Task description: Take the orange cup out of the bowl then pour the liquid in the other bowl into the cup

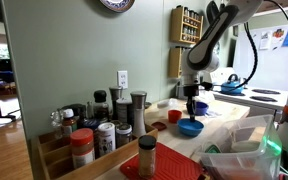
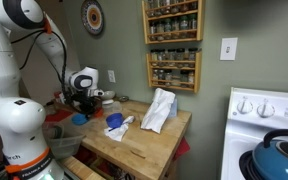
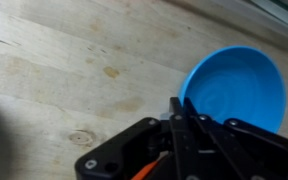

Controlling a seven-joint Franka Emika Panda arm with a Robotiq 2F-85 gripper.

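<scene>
My gripper [image 3: 181,104] is shut, with its two fingertips pinched together at the left rim of a blue bowl [image 3: 236,88]. The bowl's inside looks plain blue. In both exterior views the gripper [image 1: 192,108] [image 2: 82,103] hangs straight down just over this blue bowl [image 1: 190,127] [image 2: 79,118] on the wooden counter. The small orange-red cup [image 1: 174,116] stands on the counter just beside the bowl. It shows only a little in the wrist view. The orange streak under the gripper body there is a bit of the cup.
A flat red dish [image 1: 156,127] lies near the cup. Spice jars [image 1: 106,125] crowd the near end of the counter. A second blue item [image 2: 114,121] and a white crumpled bag [image 2: 159,110] lie on the wooden counter [image 2: 134,150]. A stove [image 2: 269,130] stands beside it.
</scene>
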